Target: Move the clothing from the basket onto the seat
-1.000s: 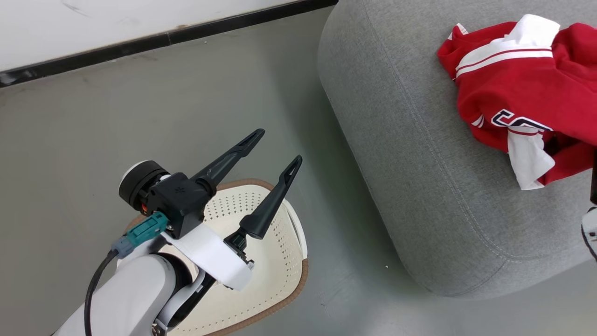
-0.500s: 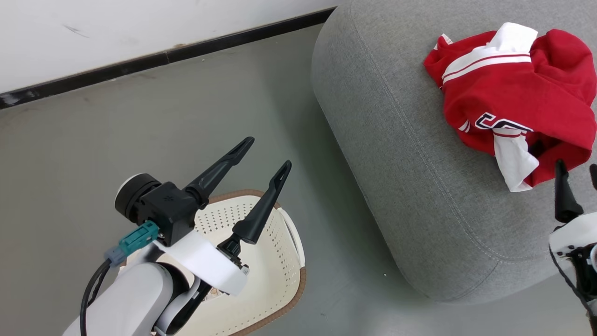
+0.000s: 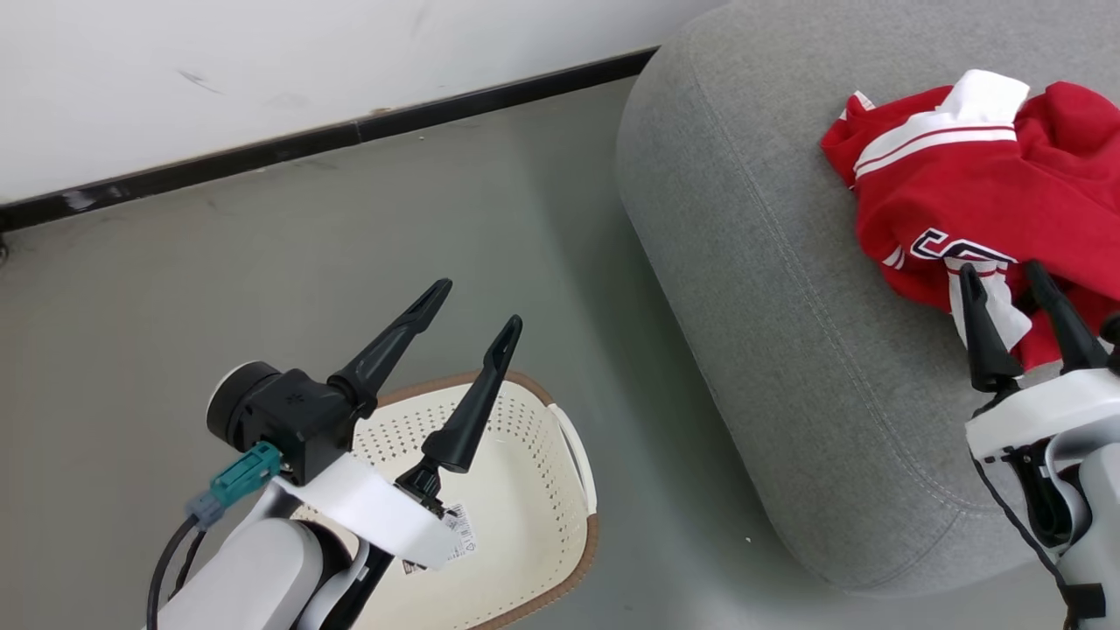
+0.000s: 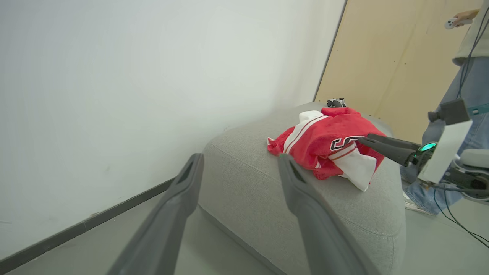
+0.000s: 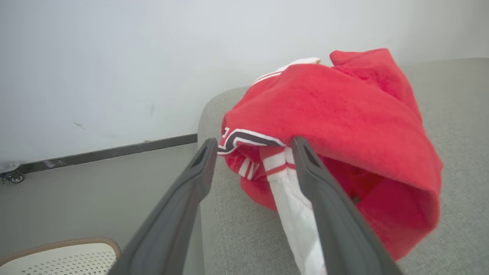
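Since half a second earlier, the right gripper (image 3: 999,269) has come further into the head view: then only one finger, the tip of the other and part of the wrist housing showed at the right edge, now both fingers and the white wrist housing show. The camera itself has also shifted. The right gripper's fingers are spread wide and grasp nothing. Their tips lie at the near edge of the clothing (image 3: 1006,192), and in the right wrist view a white panel of the garment hangs between them. Whether the fingers touch the fabric cannot be told.

The left gripper (image 3: 477,304) is likewise spread wide and holds nothing. It is raised above the basket (image 3: 534,455), with its fingers pointing toward the seat (image 3: 770,306).

The clothing, a red jersey with white panels, striped trim and dark outlined lettering, lies crumpled on top of the grey seat, toward its far right part. The cream basket with its brown rim stands on the grey floor (image 3: 262,289) just left of the seat, partly hidden by the left arm, and a small label (image 3: 457,532) shows on its bottom. A white wall (image 3: 262,70) with a dark baseboard (image 3: 437,114) runs behind. In the left wrist view a person (image 4: 466,76) stands beyond the seat, with a controller (image 4: 454,22) in hand.
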